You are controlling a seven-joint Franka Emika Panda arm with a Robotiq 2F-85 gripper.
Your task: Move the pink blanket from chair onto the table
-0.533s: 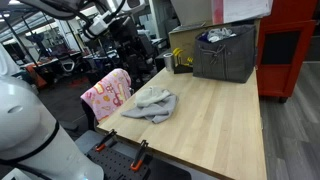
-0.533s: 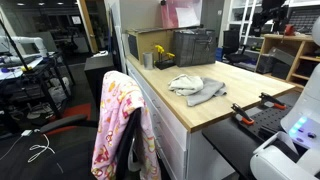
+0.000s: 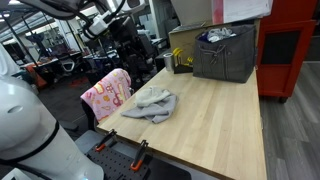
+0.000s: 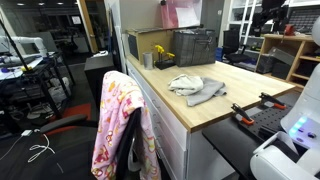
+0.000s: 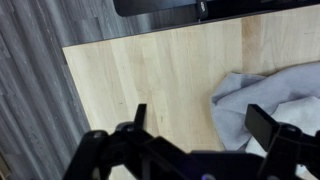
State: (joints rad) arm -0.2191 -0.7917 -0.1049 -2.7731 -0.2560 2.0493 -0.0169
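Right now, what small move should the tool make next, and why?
Probably travel off the table toward the chair: the pink blanket hangs over its backrest, untouched, while the open, empty tool hovers over the table beside the grey cloth.

A soft pink fleece blanket (image 4: 118,125) is dotted with small yellow and white figures; the crumpled cloth (image 3: 152,104) is plain pale grey; the plank bench (image 3: 215,125) is light natural wood.

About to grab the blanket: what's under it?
The pink blanket hangs over the chair backrest, hiding it; only dark chair parts show beside it. Anything else underneath is covered.
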